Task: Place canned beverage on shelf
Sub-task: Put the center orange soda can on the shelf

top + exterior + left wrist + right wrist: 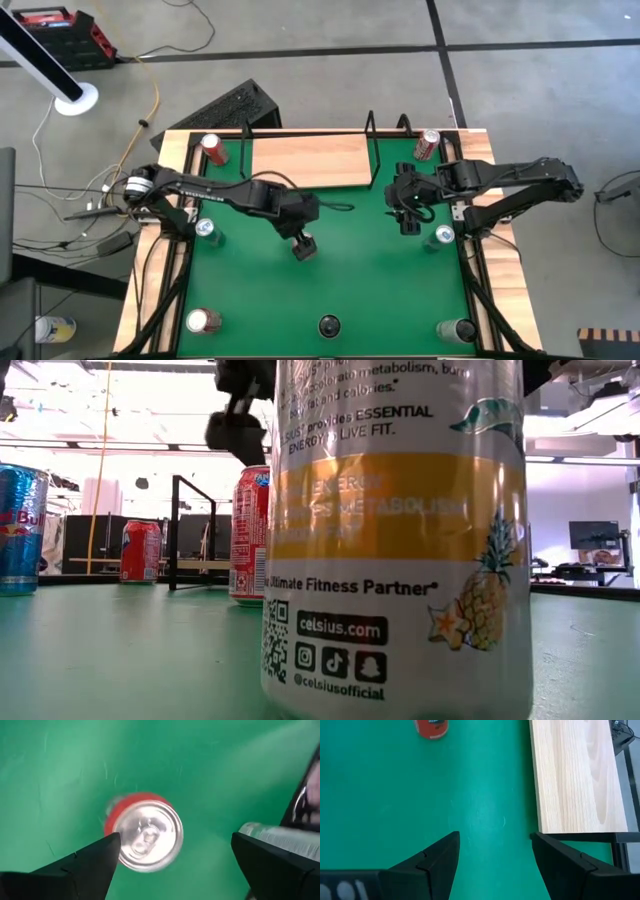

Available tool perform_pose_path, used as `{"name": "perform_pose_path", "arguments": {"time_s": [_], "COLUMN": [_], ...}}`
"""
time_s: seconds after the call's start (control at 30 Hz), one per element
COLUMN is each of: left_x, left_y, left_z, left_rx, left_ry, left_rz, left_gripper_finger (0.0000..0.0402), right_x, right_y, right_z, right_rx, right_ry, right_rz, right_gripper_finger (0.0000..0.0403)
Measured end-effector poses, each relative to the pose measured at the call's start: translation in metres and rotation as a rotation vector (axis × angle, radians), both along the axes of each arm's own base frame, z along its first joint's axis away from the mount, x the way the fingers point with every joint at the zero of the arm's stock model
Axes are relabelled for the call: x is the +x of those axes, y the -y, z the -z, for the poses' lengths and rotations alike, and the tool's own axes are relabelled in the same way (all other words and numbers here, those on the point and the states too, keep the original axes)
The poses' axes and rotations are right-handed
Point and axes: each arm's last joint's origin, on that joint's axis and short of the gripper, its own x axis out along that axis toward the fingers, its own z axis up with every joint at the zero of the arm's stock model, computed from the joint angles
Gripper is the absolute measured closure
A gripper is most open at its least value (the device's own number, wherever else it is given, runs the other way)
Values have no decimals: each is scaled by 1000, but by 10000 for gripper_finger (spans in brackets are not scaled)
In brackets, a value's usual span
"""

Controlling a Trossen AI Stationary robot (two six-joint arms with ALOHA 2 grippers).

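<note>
the left end effector point(304, 246) hangs over the middle of the green surface point(370, 280). its two dark fingers point(85, 867) are spread wide, with nothing between them. in the left wrist view a red can point(144, 831) stands right below, just past one finger, and you see its shiny silver top. the fingers do not touch it.

the right end effector point(409, 222) is over the green surface too, near the right end of the shelf point(310, 160). its fingers point(432, 857) are apart, about halfway, and they hold nothing. only green shows between them.

the shelf is a light wood board at the far edge of the surface, with thin black rods at its ends. no can stands on it.

other cans stand around the edges. one red can point(211, 149) is at the far left corner and another can point(427, 144) is at the far right corner. a blue can point(20, 528) shows in the low view. a big white and yellow can point(395, 540) with a pineapple on it stands very close to the low camera.
</note>
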Motion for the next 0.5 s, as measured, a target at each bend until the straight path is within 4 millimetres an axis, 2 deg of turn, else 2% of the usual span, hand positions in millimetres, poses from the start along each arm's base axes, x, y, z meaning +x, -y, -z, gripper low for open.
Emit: {"name": "perform_pose_path", "arguments": {"time_s": [0.2,0.5], "left_x": [0,3], "left_y": [2,2], "left_z": [0,12], "left_rx": [15,32], "left_ry": [-12,-64], "left_rz": [-232,-314], "left_gripper_finger": [57,68], "right_x": [1,-1], "right_y": [0,-1], "right_z": [0,1], "right_rx": [-41,-37], "right_ry": [-4,-24], "right_rz": [-64,-87], "right_gripper_finger": [128,128]}}
